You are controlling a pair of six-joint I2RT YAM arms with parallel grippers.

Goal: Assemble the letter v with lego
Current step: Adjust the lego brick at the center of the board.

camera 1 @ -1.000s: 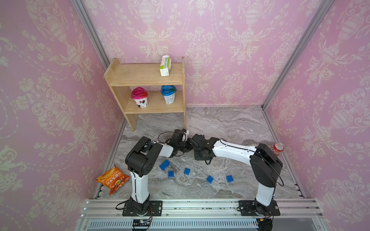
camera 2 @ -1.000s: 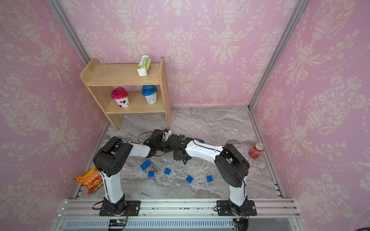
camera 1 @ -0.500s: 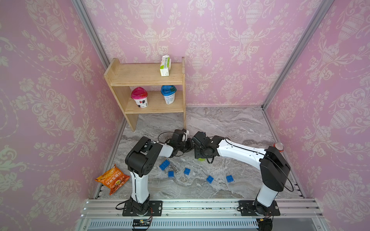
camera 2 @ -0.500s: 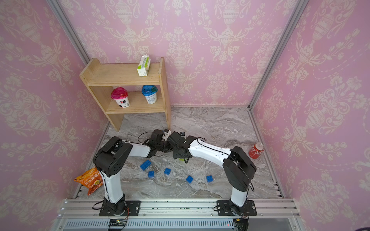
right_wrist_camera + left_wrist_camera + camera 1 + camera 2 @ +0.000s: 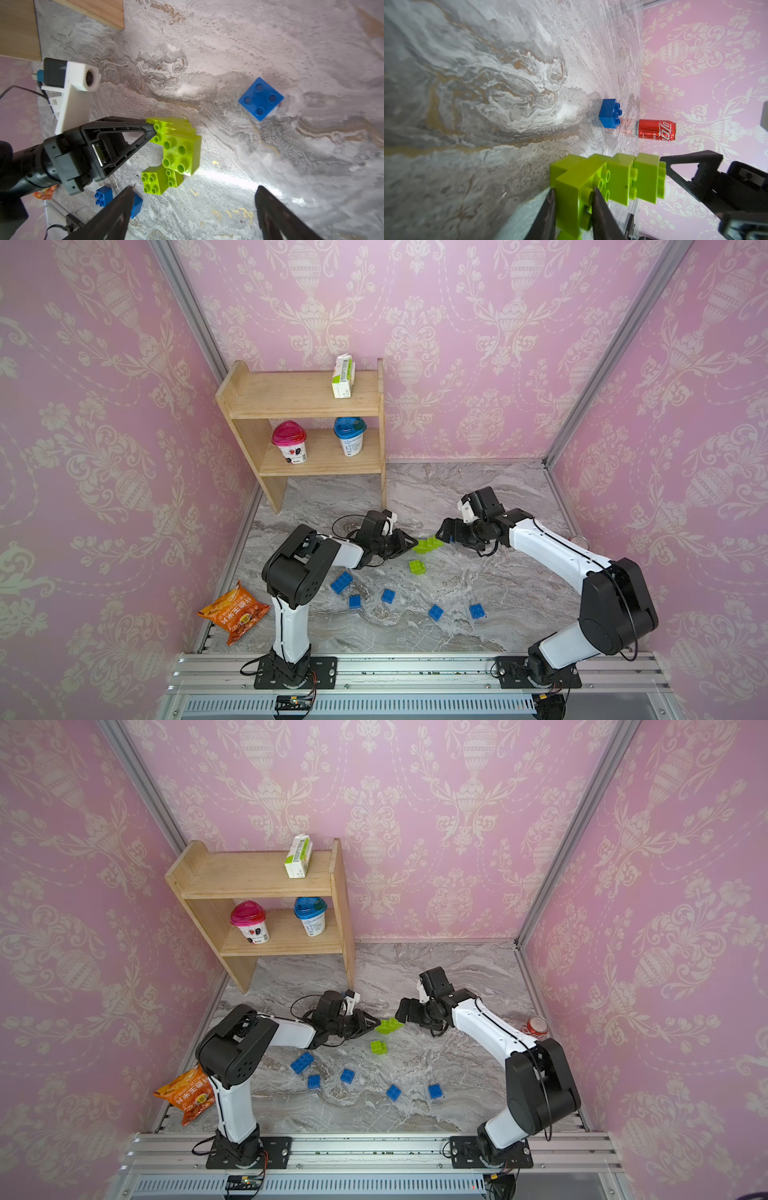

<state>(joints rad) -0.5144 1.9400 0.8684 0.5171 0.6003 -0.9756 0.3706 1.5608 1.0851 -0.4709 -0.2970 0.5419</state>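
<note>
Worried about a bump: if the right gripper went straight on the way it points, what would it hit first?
Probably the lime-green lego assembly, held by the left gripper, just ahead of the open right gripper; whether their heights line up is unclear.

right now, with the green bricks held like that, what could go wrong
The left tool pinches only the end brick of the green stack; the rest sticks out unsupported and might snap off.
The right tool is open, one finger right at the stack's far end; backing away could nudge it.
A fall might scatter the loose green brick nearby.
</note>
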